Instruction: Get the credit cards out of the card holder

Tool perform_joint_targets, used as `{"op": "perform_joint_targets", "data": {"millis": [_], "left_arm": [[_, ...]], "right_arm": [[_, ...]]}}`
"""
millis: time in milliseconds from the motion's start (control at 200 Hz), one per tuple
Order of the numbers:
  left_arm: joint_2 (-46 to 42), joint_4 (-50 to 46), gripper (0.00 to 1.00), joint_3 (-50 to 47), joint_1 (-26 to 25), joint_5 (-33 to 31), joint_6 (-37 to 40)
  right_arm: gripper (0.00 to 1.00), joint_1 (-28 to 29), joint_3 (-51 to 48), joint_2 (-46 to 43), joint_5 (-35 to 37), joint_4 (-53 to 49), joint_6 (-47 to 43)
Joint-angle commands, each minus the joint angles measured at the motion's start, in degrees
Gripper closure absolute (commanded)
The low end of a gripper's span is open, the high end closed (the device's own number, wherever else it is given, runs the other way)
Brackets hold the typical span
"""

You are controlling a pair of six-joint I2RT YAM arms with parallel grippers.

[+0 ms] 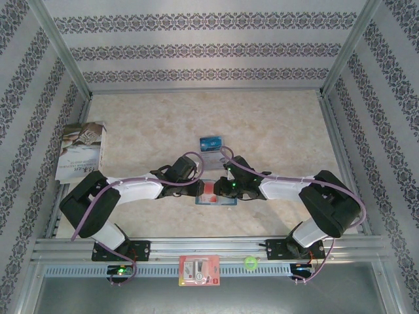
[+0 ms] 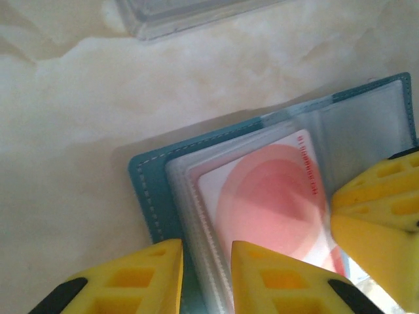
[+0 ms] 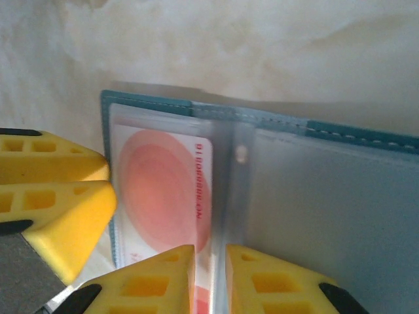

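The teal card holder (image 1: 223, 202) lies open near the front of the table, between both grippers. A red-and-white credit card (image 2: 268, 196) sits inside its clear left pocket (image 3: 160, 190). My left gripper (image 2: 206, 252) is closing on the outer edge of the holder's (image 2: 147, 196) clear sleeves; its fingers (image 3: 59, 196) stand almost together. My right gripper (image 3: 211, 252) is part open over the clear fold at the holder's (image 3: 340, 134) spine, and its fingers (image 2: 380, 209) come in from the right. A blue card (image 1: 211, 141) lies loose on the table behind the holder.
A pale book (image 1: 82, 152) lies at the left edge. A red-and-white packet (image 1: 198, 270) and a small green object (image 1: 249, 262) rest on the front rail. A clear-edged pale rectangle (image 2: 183, 16) lies just beyond the holder. Patterned walls enclose the table.
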Motion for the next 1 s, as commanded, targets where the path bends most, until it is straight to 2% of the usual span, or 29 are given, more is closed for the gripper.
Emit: {"op": "perform_joint_targets", "data": {"millis": [0,285,480,914,994], "left_arm": [[1.3,-3.4,0.74,-0.9,0.5,-1.2,0.2],[3.4,-3.0,0.78,-1.4,0.4,1.2,-0.6],[2.8,-3.5,0.8,-1.8,0.3,1.0,-1.2],[-0.5,-3.8,0.8,-3.4,0.4,1.3,-2.9],[-1.1,-3.8,0.73,-3.2,0.4,2.0,-3.0]], "right_arm": [[0.79,-0.4,-1.1,1.2,-0.9,1.5,0.5],[0.83,-0.5,-2.0,3.3,-4.0,6.7,1.7],[1.0,-0.6,-3.5,2.5,-2.8,7.5,2.5],[1.0,-1.0,-6.8,-7.2,3.7,0.0,1.4],[1.0,-1.0,-6.2,-7.7,3.9,-1.2,0.7]]}}
